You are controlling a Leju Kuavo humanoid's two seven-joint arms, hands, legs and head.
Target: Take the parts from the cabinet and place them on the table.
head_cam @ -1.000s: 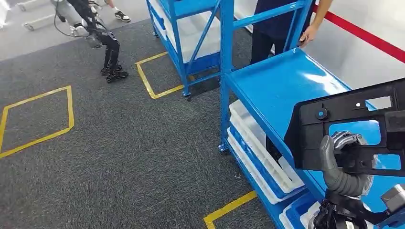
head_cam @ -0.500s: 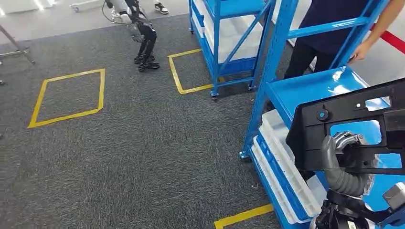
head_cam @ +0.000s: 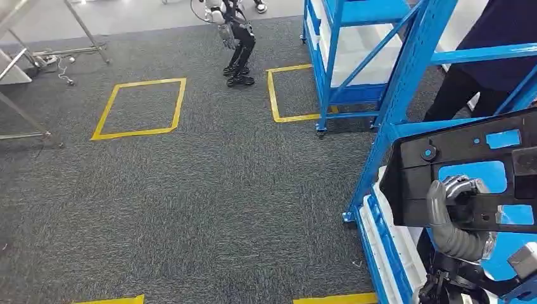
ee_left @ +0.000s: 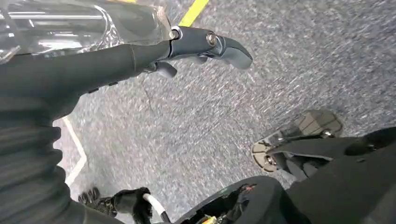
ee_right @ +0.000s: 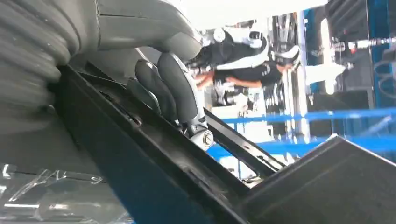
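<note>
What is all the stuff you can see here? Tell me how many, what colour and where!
Black part: one, black with cut-outs, held up at the right.
Shelf racks: two, blue, at the right and behind it.
Bins: white ones, count unclear, low in the near rack.
Taped squares: two, yellow, on the grey carpet.
Other robot: one, black and white, far across the carpet.
Person: one, dark clothes, behind the near rack.
Right hand: grey, grips the black part.
Left hand: grey, holds nothing, above the carpet.
</note>
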